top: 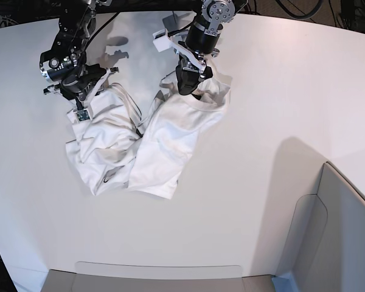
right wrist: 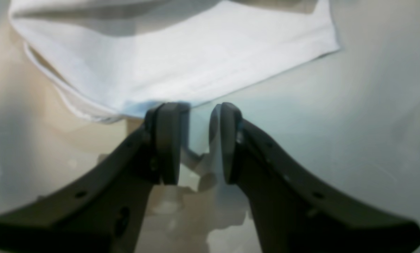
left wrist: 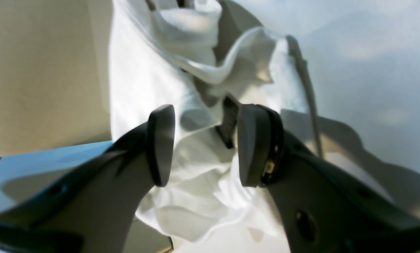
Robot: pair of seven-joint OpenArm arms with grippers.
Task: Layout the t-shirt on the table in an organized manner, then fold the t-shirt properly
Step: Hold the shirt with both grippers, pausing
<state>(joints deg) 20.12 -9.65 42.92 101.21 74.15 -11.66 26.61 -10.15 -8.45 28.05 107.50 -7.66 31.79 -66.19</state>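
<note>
One t-shirt (top: pixel 152 137), one table (top: pixel 280 121); both arms' fingers (left wrist: pixel 255 147) spread, gripping nothing.

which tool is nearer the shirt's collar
Left. The left tool is open right over the t-shirt, at the ribbed collar with its black label. The right tool is open at the garment's opposite end, by a flat hem.

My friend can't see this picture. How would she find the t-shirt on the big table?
Start at the wide white table, then look to its far side where the two black robot arms reach down. Between them lies the t-shirt, a crumpled white heap of cloth. It is the only soft, wrinkled thing there, and the left gripper has its jaws open over the folds.
</note>
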